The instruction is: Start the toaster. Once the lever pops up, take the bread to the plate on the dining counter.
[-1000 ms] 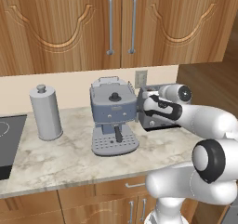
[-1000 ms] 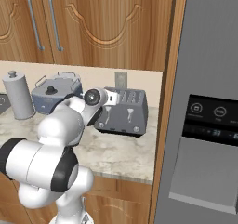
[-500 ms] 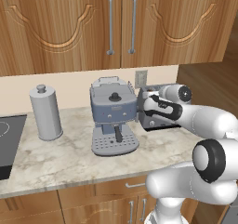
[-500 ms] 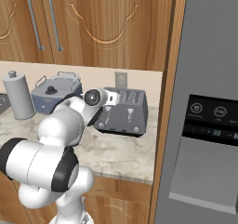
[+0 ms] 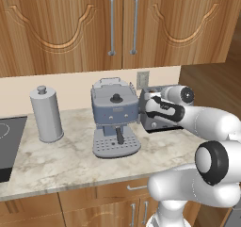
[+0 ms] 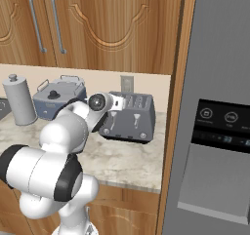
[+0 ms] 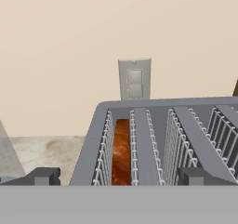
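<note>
Gripper [image 7: 118,176] hovering with jaws spread wide and empty just over the toaster [image 6: 128,116] on the wall counter [image 5: 56,160]; bread [image 7: 122,151] sitting down in the leftmost slot; seemingly still waiting on toasting; lifting and carrying to the plate remaining

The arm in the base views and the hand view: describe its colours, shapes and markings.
The arm is glossy white with rounded, tubular links and bulging joints. Dark bands ring the joints, and round dark caps cover their ends. A black strip runs along the hand. The gripper has small, blocky, dark grey fingertips. No cables or lettering show.
</note>
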